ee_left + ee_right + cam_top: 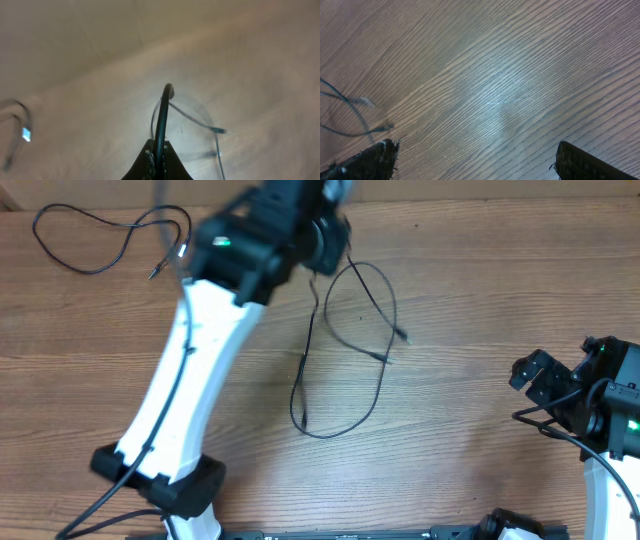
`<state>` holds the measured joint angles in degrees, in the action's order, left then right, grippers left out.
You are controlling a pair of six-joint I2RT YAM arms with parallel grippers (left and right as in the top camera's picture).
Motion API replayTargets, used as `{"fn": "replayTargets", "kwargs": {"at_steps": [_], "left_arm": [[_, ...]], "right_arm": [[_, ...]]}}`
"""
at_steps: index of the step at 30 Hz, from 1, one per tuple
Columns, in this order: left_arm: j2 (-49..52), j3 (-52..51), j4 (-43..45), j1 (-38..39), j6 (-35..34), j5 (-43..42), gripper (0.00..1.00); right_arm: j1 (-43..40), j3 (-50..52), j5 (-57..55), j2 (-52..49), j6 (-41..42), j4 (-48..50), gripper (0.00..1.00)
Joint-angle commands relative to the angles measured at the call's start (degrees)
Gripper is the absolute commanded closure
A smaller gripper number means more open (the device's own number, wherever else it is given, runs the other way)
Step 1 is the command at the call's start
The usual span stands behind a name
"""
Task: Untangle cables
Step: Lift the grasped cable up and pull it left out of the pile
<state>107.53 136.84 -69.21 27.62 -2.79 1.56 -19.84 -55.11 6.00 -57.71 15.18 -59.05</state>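
**Black cords on brown wood grain**

The worktop (480, 420) is mid-brown wood with fine darker grain streaks running left to right. In the wrist views it looks paler, with a whitish glare patch. The far-left cable (90, 242) and the centre cable (345, 360) are both thin and black, and the centre one's tip (402, 336) is silvery grey. The left arm (195, 390) has white links and black joints, with a small green light (222, 243). The right arm (600, 395) is black above a white link, also lit green. The left fingers (172, 167) and right fingers (367, 161) are black.
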Motion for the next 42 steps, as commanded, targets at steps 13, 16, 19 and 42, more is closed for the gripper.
{"fn": "replayTargets", "kwargs": {"at_steps": [13, 16, 19, 42], "left_arm": [[-1.29, 12.15, 0.90, -1.07, 2.51, 0.13, 0.96], [-1.33, 12.15, -1.31, -1.03, 5.42, 5.51, 0.96], [-1.33, 12.15, -4.11, -0.96, 5.40, 14.69, 0.96], [-1.11, 12.15, -16.96, -0.28, 37.46, 4.28, 0.96]], "right_arm": [[-0.17, -1.22, 0.35, 0.04, -0.31, 0.57, 0.00], [-0.17, -1.22, 0.35, 0.04, -0.31, 0.59, 0.00], [-0.17, -1.22, 0.37, 0.04, -0.31, 0.61, 0.00], [-0.17, -1.22, 0.79, 0.04, -0.31, 0.61, 0.00]]}}
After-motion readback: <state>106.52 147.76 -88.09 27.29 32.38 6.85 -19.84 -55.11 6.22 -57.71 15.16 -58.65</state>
